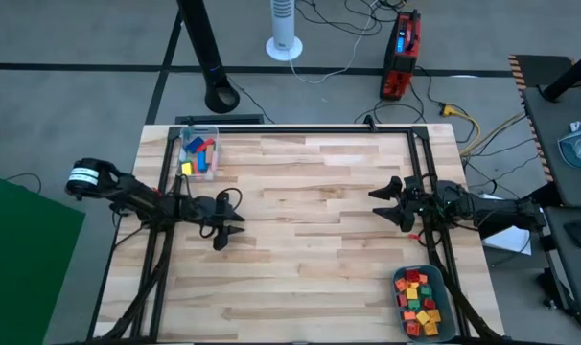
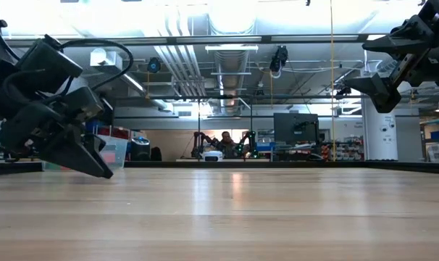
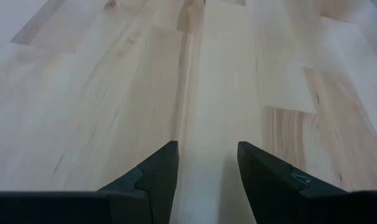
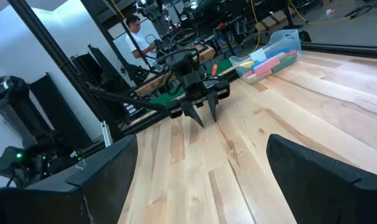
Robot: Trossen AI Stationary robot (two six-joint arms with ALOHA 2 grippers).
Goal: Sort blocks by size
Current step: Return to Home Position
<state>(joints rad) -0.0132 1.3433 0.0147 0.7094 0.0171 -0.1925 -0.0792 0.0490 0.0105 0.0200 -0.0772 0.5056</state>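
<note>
My left end effector (image 3: pixel 207 144) hangs empty by the left edge of the tabletop (image 1: pixel 310 259), fingers moderately parted. The right end effector (image 1: pixel 390 204), by its right edge, is spread wide. The blocks (image 1: pixel 417 299) are binned: long bars (image 1: pixel 202 151) in the clear box (image 1: pixel 199 131) at its back-left corner, small squares (image 1: pixel 425 286) in the grey-blue tray (image 1: pixel 421 269) at its front-right corner; I judge them light, rigid, slick plastic, best pinched across flat faces.

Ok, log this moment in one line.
left fingers: open, low over table | right fingers: open, raised | long blocks: in clear box | small blocks: in blue tray
</note>
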